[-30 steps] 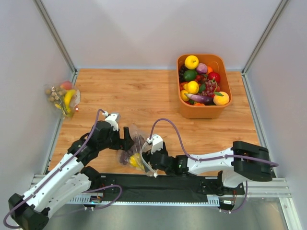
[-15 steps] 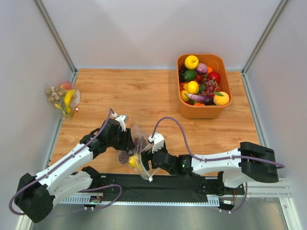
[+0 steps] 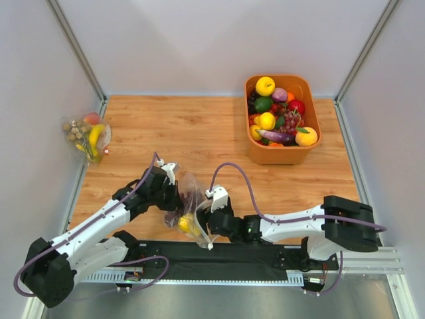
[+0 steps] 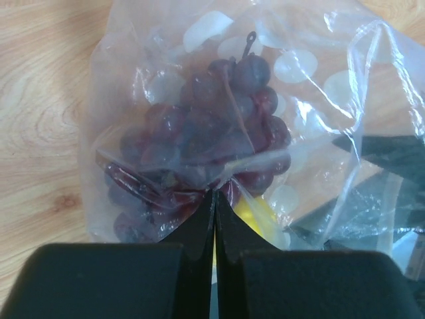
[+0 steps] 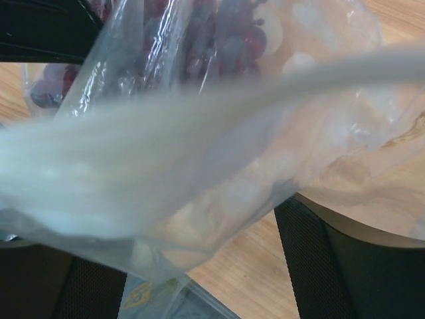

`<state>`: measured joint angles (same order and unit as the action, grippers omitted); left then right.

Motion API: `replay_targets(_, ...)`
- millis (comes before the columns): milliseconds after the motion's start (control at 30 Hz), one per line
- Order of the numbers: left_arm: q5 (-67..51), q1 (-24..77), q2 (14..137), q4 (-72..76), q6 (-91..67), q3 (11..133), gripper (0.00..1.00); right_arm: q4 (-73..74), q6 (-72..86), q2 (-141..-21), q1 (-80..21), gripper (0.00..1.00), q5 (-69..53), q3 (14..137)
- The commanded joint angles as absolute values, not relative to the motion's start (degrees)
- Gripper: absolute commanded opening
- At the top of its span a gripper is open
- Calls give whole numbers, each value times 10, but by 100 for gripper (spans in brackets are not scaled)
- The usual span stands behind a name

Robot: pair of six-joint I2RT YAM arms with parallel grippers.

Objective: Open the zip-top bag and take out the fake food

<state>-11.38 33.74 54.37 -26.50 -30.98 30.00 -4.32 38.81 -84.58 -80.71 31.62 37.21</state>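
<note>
The zip-top bag [image 3: 189, 207], clear with pale round spots, lies between my two grippers near the table's front edge. Through its plastic the left wrist view shows the dark purple grapes [image 4: 199, 139] and a bit of yellow fruit [image 4: 255, 216] below them. My left gripper [image 4: 216, 194] has its jaws pressed together on a bunched fold of the bag by the grapes. My right gripper [image 5: 192, 259] stands open, its fingers [image 5: 332, 259] wide apart, with the bag's loose film and blurred zip strip [image 5: 199, 119] draped between and over them. In the top view a yellow fruit [image 3: 185, 224] shows inside the bag.
An orange bin [image 3: 315, 130] full of mixed plastic fruit stands at the back right. A second clear bag [image 3: 86, 136] with banana, peach and nuts lies against the left wall. The black mat [image 3: 219, 256] runs along the front edge under the arms.
My left gripper moved right onto the bag and closed from wide open to shut on its plastic. The right gripper stayed open at the bag's other side, barely shifting.
</note>
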Motion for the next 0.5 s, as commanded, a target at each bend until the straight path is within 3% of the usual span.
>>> replay_targets(0, -86, 339, 505, -281, -308, 310, 3, -63, 409, -859, -808, 80, 338, 389)
replay_targets(33, -73, 340, 494, -291, -311, 313, 12, -66, 410, -863, -808, 79, 338, 389)
replay_targets(67, -60, 341, 469, -307, -314, 313, 38, -66, 412, -864, -808, 79, 339, 390)
replay_targets(100, -33, 341, 455, -313, -317, 312, 46, -66, 413, -864, -808, 79, 340, 390)
replay_targets(133, -23, 341, 441, -316, -321, 306, 61, -67, 411, -866, -808, 79, 340, 390)
replay_targets(200, -3, 341, 414, -326, -331, 300, 76, -69, 410, -866, -808, 79, 339, 390)
replay_targets(333, -2, 342, 421, -337, -345, 294, 92, -67, 411, -860, -808, 79, 340, 388)
replay_targets(467, -2, 342, 441, -332, -356, 285, 96, -69, 410, -853, -808, 79, 344, 386)
